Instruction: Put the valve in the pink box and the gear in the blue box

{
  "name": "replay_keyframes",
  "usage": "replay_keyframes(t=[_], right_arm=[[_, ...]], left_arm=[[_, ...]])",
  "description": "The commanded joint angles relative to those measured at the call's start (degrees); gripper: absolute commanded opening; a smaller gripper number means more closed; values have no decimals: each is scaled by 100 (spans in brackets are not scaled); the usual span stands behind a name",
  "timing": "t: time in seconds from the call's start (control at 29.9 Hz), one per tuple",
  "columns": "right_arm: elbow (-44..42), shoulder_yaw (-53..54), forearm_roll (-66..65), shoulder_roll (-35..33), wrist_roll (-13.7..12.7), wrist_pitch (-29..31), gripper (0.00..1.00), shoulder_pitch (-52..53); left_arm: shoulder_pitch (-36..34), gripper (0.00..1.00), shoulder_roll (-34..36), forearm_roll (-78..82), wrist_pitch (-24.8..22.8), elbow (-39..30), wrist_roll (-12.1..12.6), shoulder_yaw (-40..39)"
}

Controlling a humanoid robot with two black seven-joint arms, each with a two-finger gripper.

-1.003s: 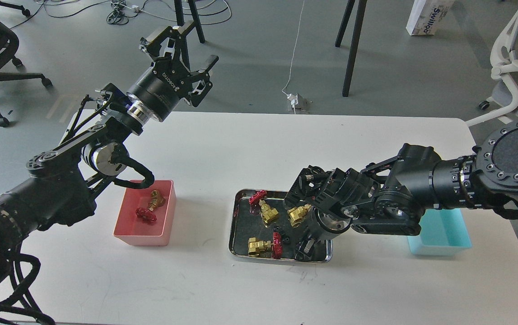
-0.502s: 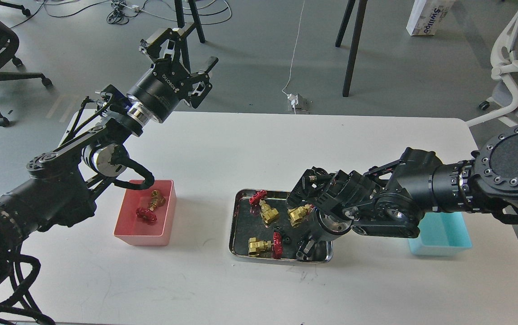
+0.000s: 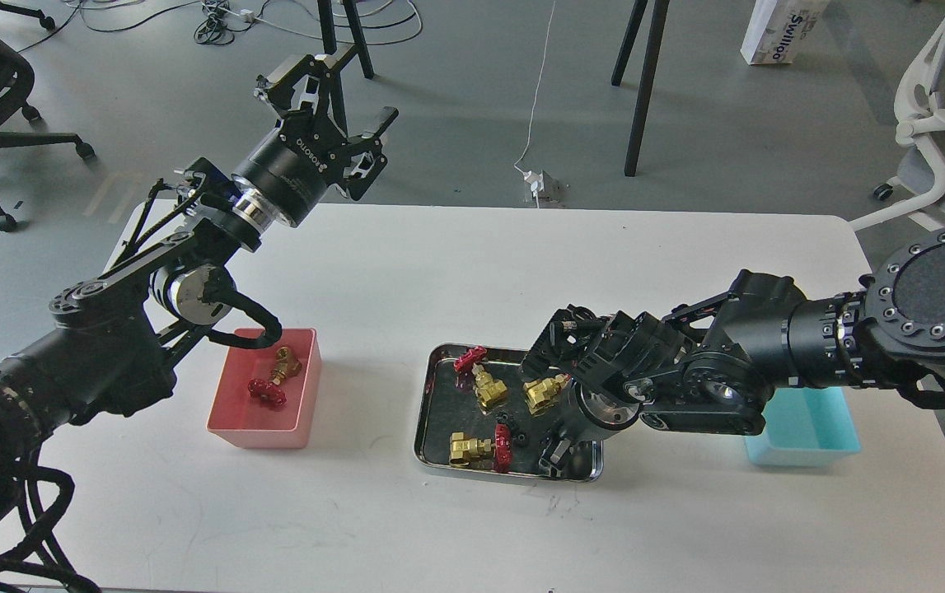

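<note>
In the head view, a white table (image 3: pixel 406 272) carries three containers. The pink box (image 3: pixel 301 395) stands at the left, and one valve (image 3: pixel 273 379) lies inside it, with its red handwheel toward the front. In the middle is a steel tray (image 3: pixel 432 395) with three more valves (image 3: pixel 484 387) in it and a few black gears (image 3: pixel 520 436) between them. The blue box (image 3: pixel 810 428) stands at the right, partly hidden behind the right arm.

The left gripper (image 3: pixel 339 91) is raised high above the far left edge of the table, well apart from all boxes; its fingers are spread and nothing is between them.

The right gripper (image 3: pixel 554 453) points down into the right part of the tray, near the gears. It looks dark and small, so I cannot tell if its fingers are closed or if they hold a gear.
</note>
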Motion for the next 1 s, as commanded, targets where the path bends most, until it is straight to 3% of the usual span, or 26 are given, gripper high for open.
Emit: replay_keyframes(t=[0.0,0.27,0.47,0.7,0.84,0.97], right_arm=[[23,132,217,-3,-2,-1,16,53],[506,598,674,-29,-2,-1,15,509],[1016,1187,824,-2118,-2,8,15,774],[1648,1284,789,-4535,16,8,15,396],[1930,1337,772,-5284,24,-18,15,203],[1992,1512,780,-5356,16,-36,15,53]], left_arm=[[1,80,-3,0,0,0,0,-7],[1,80,-3,9,0,0,0,2],[9,80,-3,9,0,0,0,2],[1,80,-231,17,0,96,0,11],[1,80,-354,17,0,158,0,28],[-8,80,-407,35,0,167,0,28]])
